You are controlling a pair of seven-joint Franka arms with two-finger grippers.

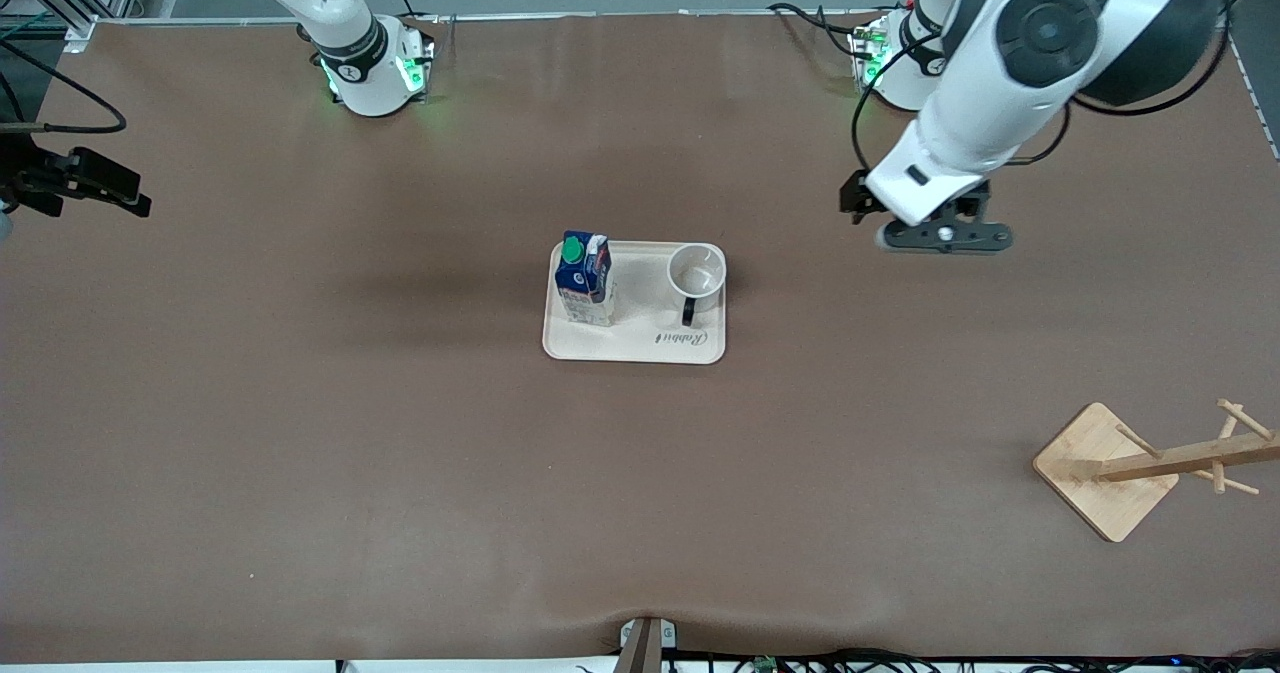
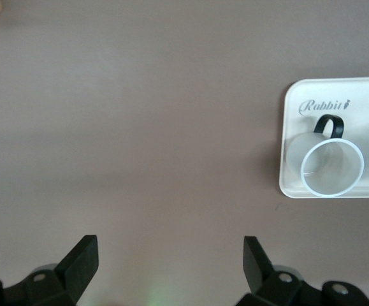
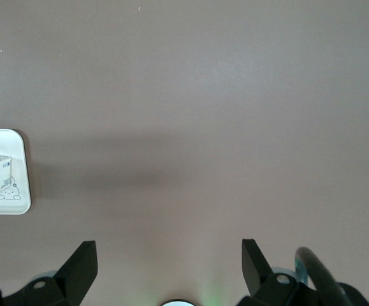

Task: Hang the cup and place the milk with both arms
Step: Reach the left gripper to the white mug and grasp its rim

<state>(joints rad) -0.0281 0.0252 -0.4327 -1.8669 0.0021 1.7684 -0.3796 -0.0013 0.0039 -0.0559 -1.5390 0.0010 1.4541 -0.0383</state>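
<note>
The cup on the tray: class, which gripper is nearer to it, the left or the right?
The left. The left gripper hangs open over bare table toward the left arm's end, beside the tray holding the cup. The right gripper hangs open at the right arm's end, much farther off.

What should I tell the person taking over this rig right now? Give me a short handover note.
Left gripper: open, empty, over bare table toward the left arm's end.
Right gripper: open, empty, over bare table toward the right arm's end.
Cup and milk: both upright on the tray mid-table, cup toward the left arm's end.
Cup rack: nearer the front camera, at the left arm's end, nothing on it.
Done: nothing yet.
Left: hang the cup, place the milk.
</note>
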